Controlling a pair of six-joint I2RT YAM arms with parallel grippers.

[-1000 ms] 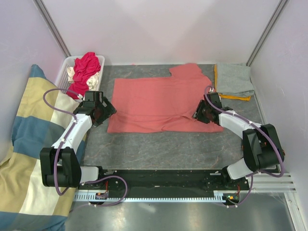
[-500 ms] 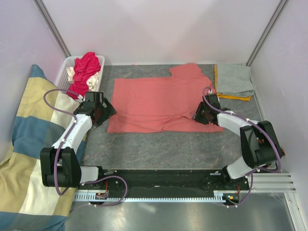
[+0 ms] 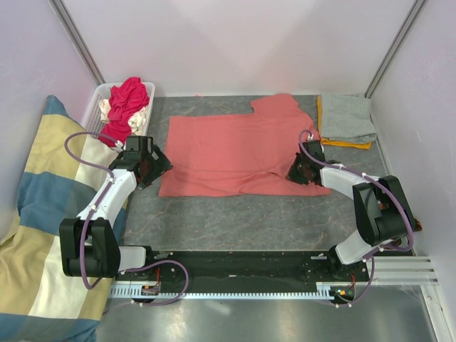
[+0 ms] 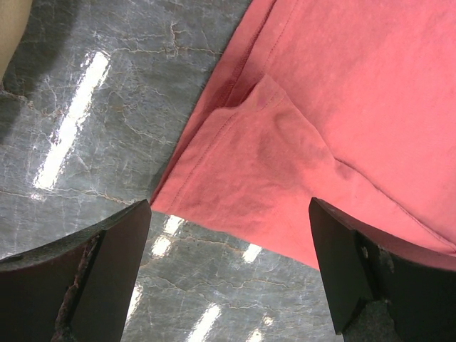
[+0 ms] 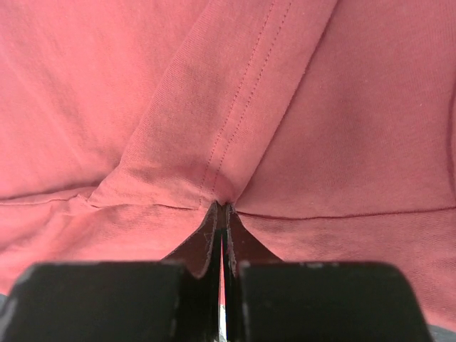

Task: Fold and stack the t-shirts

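Left arm pose: it rises from its base at the near left edge, the forearm angled away and inward, with the wrist tipped down by the shirt's near left corner.
Left end effector (image 4: 228, 267): the fingers are spread as wide as they go and grip nothing. The shirt's corner hem lies in the gap between them. The tips do not touch the surface.
Right arm pose: the elbow is pushed out to the right and the forearm reaches inward, low over the cloth, with the wrist at the shirt's near right part.
Right end effector (image 5: 221, 212): the fingers are pressed together, pinching a raised ridge of stitched fabric at their tips.
Salmon-pink t-shirt (image 3: 235, 149) of soft cotton, short-sleeved: it is spread mostly flat in the middle of the grey marbled surface (image 3: 235, 221), between the two end effectors, with a small flap folded over at its left corner.
Grey folded t-shirt (image 3: 347, 117): it lies at the far right corner on top of an orange t-shirt (image 3: 342, 144), close beside the salmon-pink t-shirt's body.
Magenta-red t-shirt (image 3: 127, 100) and cream t-shirt (image 3: 107, 109): both are heaped in the white plastic lattice basket (image 3: 94, 107) at the far left.
Yellow, blue and cream striped cushion (image 3: 43, 214): it sits left of the surface, beside the left arm.
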